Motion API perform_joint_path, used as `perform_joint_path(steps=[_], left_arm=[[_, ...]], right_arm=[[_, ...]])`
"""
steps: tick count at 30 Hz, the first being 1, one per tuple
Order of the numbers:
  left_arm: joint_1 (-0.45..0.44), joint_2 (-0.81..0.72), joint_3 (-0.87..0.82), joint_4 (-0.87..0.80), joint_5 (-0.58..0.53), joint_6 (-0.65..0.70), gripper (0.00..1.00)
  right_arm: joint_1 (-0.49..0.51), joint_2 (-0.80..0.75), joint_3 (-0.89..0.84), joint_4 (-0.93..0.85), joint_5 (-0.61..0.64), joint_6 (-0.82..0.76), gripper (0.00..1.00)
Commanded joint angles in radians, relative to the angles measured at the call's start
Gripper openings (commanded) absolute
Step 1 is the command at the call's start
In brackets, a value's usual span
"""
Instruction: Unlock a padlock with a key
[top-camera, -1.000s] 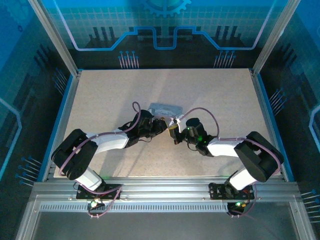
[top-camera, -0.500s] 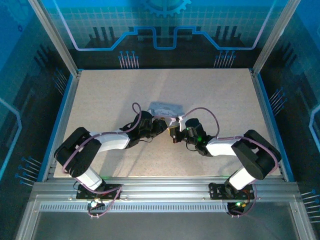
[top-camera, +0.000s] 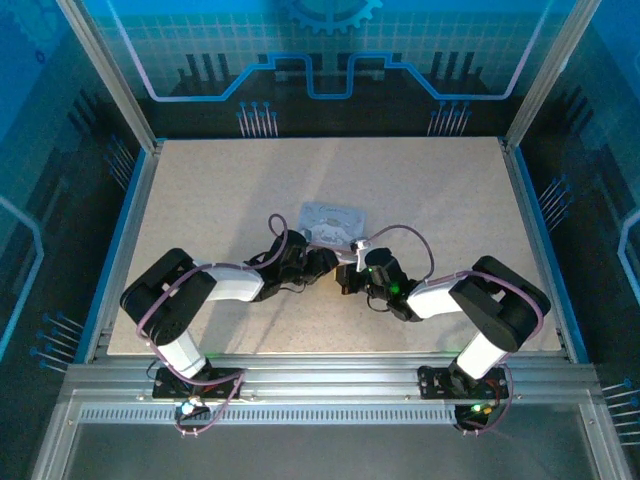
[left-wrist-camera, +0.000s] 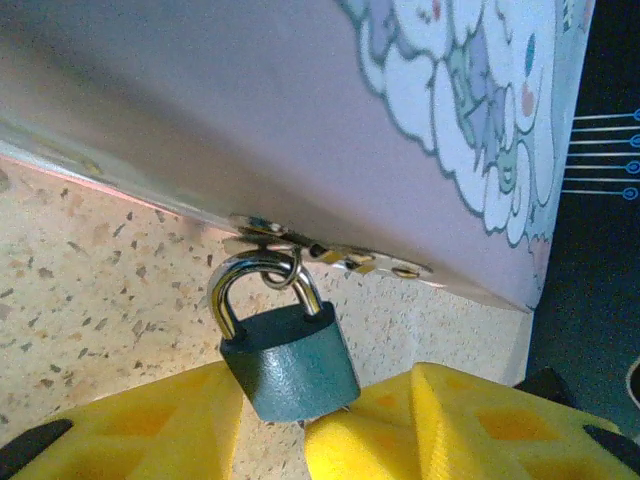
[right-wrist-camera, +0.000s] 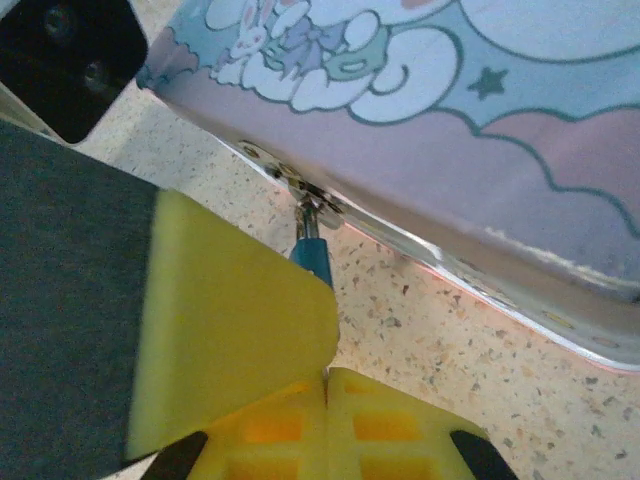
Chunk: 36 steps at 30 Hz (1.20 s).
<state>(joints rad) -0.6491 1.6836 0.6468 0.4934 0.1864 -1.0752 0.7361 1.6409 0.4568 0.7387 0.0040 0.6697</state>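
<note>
- Locate the padlock (left-wrist-camera: 290, 365) at the near edge of the tin (left-wrist-camera: 300, 120). Its shackle (left-wrist-camera: 222, 300) passes through the metal hasp (left-wrist-camera: 330, 255) on the tin's rim, and the dark bluish body hangs just above the speckled table (left-wrist-camera: 90, 270).
- Note the long axis. It runs from the hasp down towards the right gripper, leaning slightly to 1 side. The bottom face, where you would expect the keyway, points at that gripper's closed yellow pads and is hidden.
- Check the left jaws. They stand a little apart, with the lower end of the padlock body at the gap. You cannot tell whether they clamp the body or merely cradle it.
- Check the right gripper (right-wrist-camera: 325, 372). Its pads (right-wrist-camera: 230, 310) meet along 1 seam, so the jaws read as closed. You cannot tell whether the key is pinched between them.
- From the right wrist view, the padlock is a thin blue sliver seen edge-on, just beyond the tip of the upper pad and below the hasp.
- In the top view, both grippers sit almost tip to tip at the tin's near edge. The right one is nearer the bottom face of the padlock.
- Judge the next move accordingly: the key must travel along the long axis into the bottom face, and that face already points towards the right gripper.
</note>
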Motion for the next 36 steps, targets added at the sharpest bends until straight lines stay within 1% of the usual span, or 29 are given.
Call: perform_joint_path(steps=[1, 6, 9, 12, 15, 21, 30, 36], left_arm=[[0.002, -0.053, -0.026, 0.039, 0.048, 0.001, 0.53], [0.015, -0.105, -0.077, 0.058, 0.019, -0.028, 0.61], [0.023, -0.124, -0.124, 0.102, -0.006, -0.067, 0.63], [0.031, -0.136, -0.162, 0.111, -0.033, -0.102, 0.63], [0.038, -0.126, -0.204, 0.176, -0.043, -0.148, 0.62], [0.042, -0.072, -0.221, 0.284, -0.026, -0.204, 0.57], [0.041, -0.035, -0.227, 0.344, -0.024, -0.224, 0.50], [0.041, -0.005, -0.223, 0.373, -0.024, -0.231, 0.49]], right_arm=[[0.019, 0.022, -0.011, 0.062, 0.016, 0.063, 0.00], [0.020, 0.007, -0.012, 0.032, 0.004, 0.092, 0.00], [0.020, -0.003, -0.011, 0.014, -0.004, 0.117, 0.00], [0.021, -0.013, -0.005, -0.007, -0.017, 0.156, 0.00], [0.019, -0.016, 0.014, -0.047, -0.033, 0.190, 0.00], [0.020, -0.009, 0.025, -0.039, -0.059, 0.240, 0.00], [0.021, -0.001, 0.036, -0.041, -0.081, 0.313, 0.00], [0.019, -0.001, 0.043, -0.045, -0.089, 0.348, 0.00]])
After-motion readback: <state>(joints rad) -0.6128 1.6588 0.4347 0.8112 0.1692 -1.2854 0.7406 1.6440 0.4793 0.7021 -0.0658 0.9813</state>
